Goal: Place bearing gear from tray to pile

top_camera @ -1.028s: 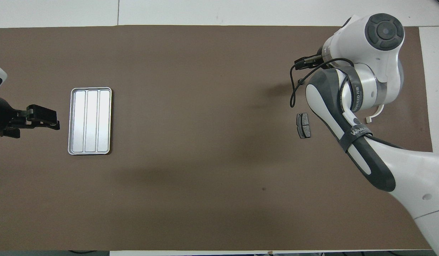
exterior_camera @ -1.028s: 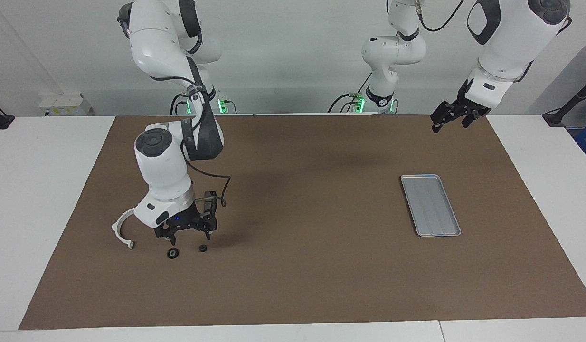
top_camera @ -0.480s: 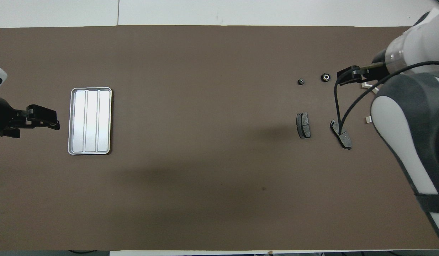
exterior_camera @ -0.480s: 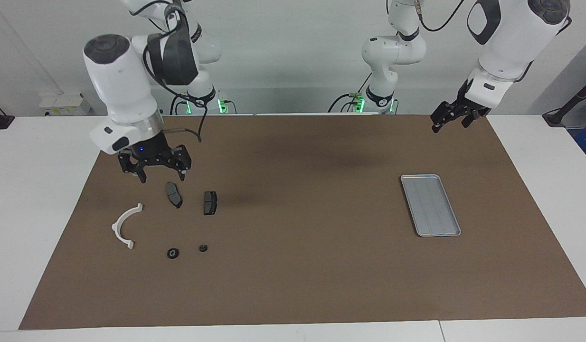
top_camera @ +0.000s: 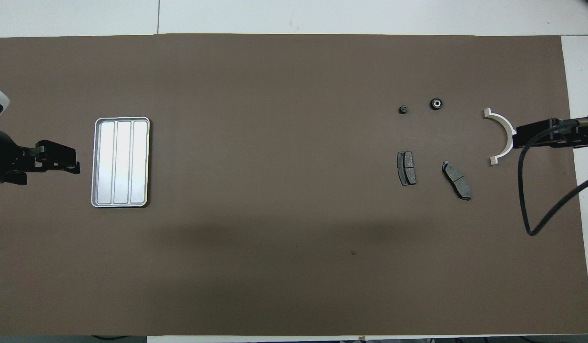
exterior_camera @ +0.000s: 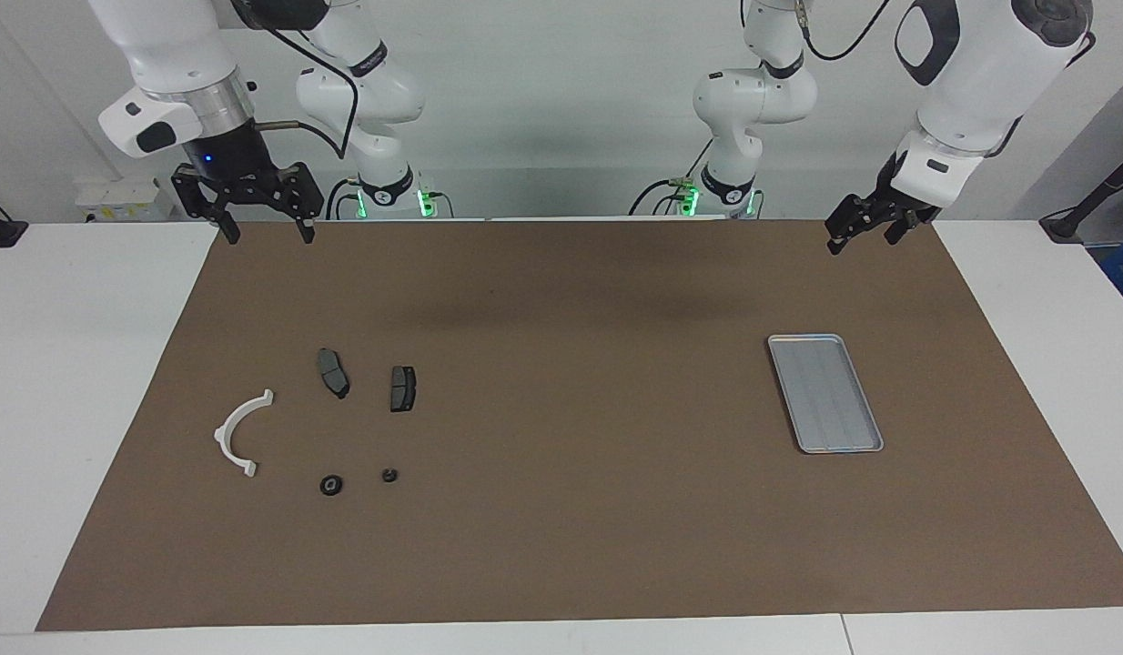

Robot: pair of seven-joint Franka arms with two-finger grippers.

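The silver-grey tray (exterior_camera: 825, 393) (top_camera: 121, 162) lies bare on the brown mat toward the left arm's end. At the right arm's end lies the pile: a white half-ring (exterior_camera: 237, 433) (top_camera: 501, 135), two dark brake pads (exterior_camera: 333, 372) (top_camera: 406, 168), and two small black round bearing gear parts (exterior_camera: 331, 485) (top_camera: 436, 103), apart from each other, on the mat. My right gripper (exterior_camera: 266, 233) (top_camera: 522, 135) hangs open and holds nothing, high over the mat's edge by its base. My left gripper (exterior_camera: 864, 238) (top_camera: 60, 161) waits open above the mat beside the tray.
The brown mat (exterior_camera: 580, 509) covers most of the white table. A black cable (top_camera: 530, 209) loops down from the right wrist over the mat's edge.
The right arm has lifted from low over the two round parts and drawn back toward its base, uncovering the brake pads and half-ring. The left arm has not moved.
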